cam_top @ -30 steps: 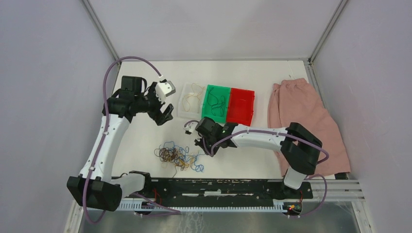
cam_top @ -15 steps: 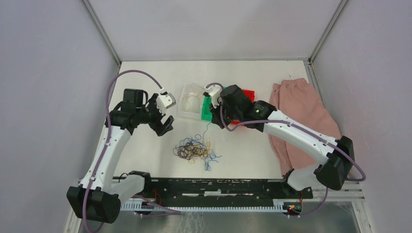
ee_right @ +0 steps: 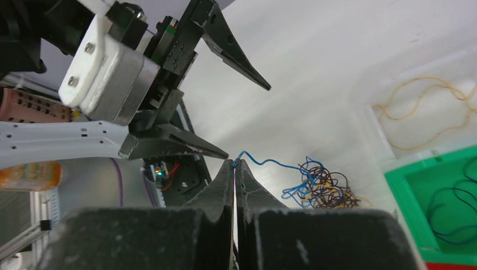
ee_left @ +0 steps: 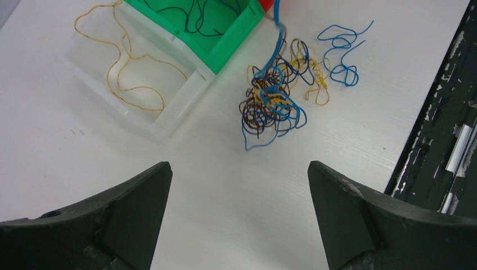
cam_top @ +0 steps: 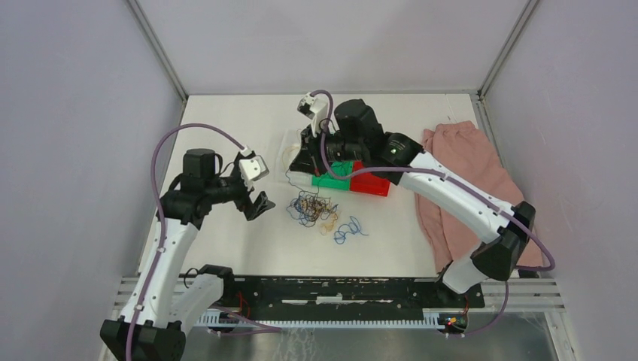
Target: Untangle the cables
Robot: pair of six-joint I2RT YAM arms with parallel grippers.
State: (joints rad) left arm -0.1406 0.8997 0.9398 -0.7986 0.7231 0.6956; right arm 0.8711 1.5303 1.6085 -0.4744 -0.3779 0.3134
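White desk bears the cables (cam_top: 312, 208) clumped near the green tray (cam_top: 335, 183), and with the jaws of the right gripper (ee_right: 234, 163) clamped on a blue strand (ee_right: 270, 163) and those of the left gripper (ee_left: 237, 169) apart, pinning nothing, a pull may drag the whole clump or slip the strand.

White table (cam_top: 241, 113) inside pale lilac walls (cam_top: 75, 113) (metal posts (cam_top: 158, 49) at corners), even light
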